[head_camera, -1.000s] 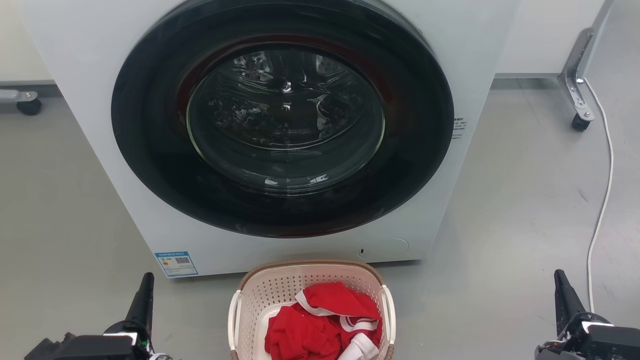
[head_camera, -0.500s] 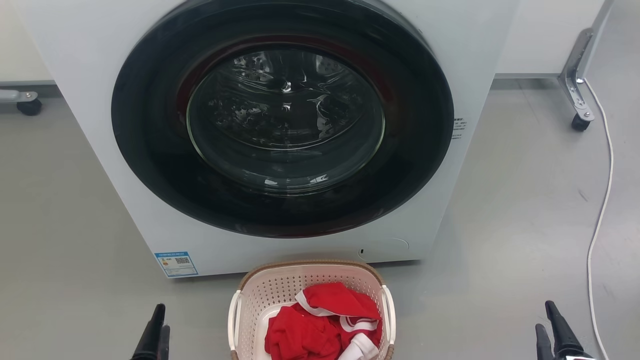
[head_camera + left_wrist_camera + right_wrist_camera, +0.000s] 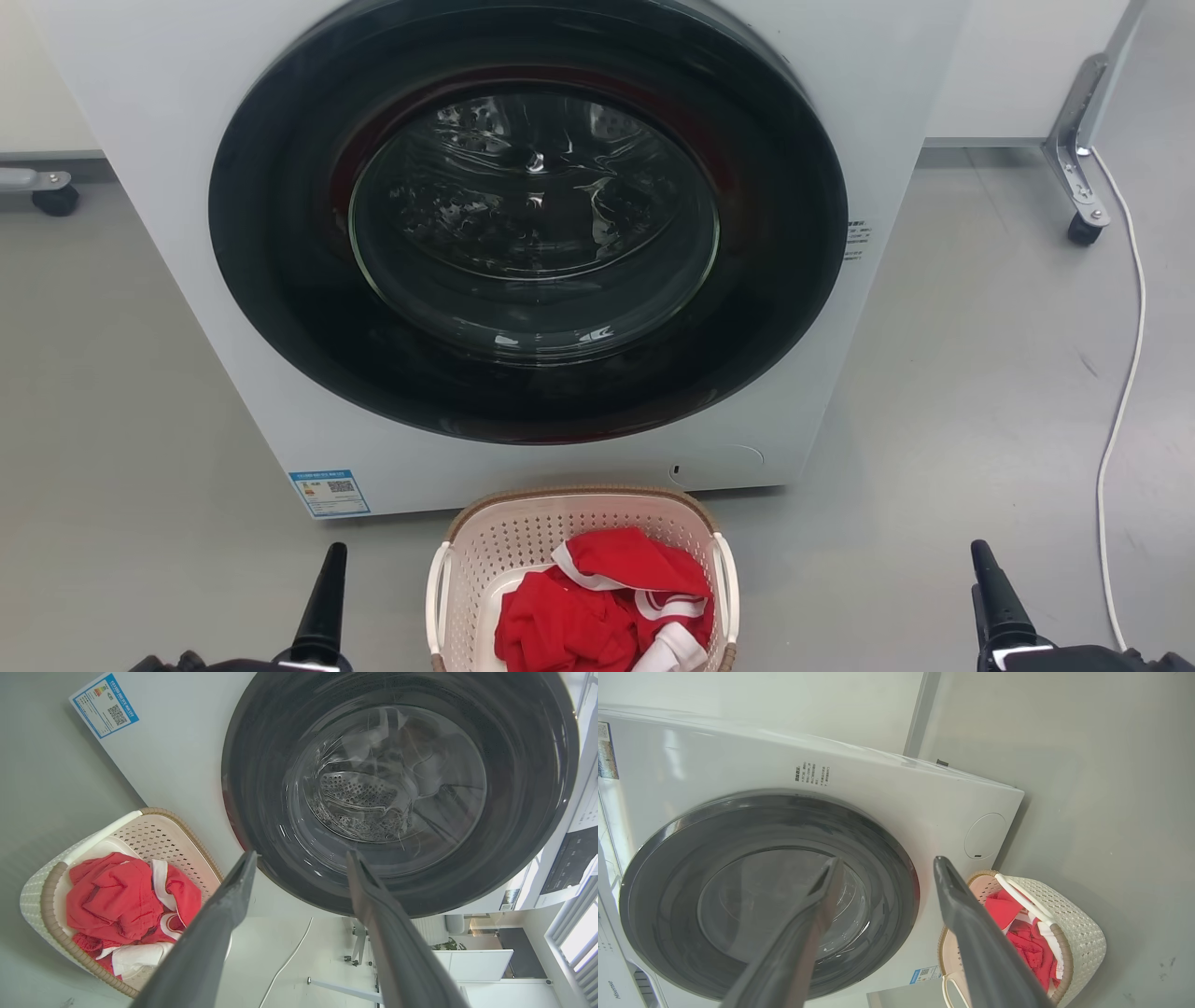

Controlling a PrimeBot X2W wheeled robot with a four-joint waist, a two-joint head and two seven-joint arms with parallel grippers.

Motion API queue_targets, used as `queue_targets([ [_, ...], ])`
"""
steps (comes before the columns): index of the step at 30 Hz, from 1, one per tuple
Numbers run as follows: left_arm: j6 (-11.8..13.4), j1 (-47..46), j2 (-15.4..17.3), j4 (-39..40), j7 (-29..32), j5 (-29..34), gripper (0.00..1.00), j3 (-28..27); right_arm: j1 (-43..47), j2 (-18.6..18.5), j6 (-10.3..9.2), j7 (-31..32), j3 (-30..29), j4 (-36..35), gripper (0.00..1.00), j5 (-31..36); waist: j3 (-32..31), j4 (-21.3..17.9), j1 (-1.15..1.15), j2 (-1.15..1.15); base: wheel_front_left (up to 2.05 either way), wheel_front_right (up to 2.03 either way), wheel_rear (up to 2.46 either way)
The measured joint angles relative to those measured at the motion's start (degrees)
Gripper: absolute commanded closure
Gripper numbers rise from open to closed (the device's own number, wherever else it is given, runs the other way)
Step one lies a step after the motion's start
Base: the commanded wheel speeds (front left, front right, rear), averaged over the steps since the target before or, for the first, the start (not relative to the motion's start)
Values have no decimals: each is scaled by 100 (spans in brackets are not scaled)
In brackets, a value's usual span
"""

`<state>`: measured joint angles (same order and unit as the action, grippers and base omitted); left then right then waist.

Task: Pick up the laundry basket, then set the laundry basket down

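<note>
Washing machine point(image 3: 523, 243) fills upper frame. Laundry basket point(image 3: 495, 551) bottom centre on floor point(image 3: 934, 420), just before machine, red clothes point(image 3: 597, 607) inside. Left gripper point(image 3: 302, 856) and right gripper point(image 3: 886, 860) flank it at bottom corners, fingers spread, empty, apart from basket. We judge nothing done yet: grasp, lift, set-down all left.

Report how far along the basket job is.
Done: nothing yet; the laundry basket sits on the floor before the washing machine, ungripped. In hand: the left gripper and right gripper hang open, flanking it, apart from it. Remaining: grasp it, lift it, set it down.
</note>
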<state>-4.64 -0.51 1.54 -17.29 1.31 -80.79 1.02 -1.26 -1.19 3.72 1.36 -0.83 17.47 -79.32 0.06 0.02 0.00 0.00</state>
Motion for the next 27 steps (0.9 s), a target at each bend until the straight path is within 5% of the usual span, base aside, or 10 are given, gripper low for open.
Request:
queue_targets([
  [27, 475, -52, 349, 468, -567, 2966, 0, 931, -9, -180, -400, -567, 899, -341, 0, 2648, -45, 11, 0, 0, 0, 0, 0],
])
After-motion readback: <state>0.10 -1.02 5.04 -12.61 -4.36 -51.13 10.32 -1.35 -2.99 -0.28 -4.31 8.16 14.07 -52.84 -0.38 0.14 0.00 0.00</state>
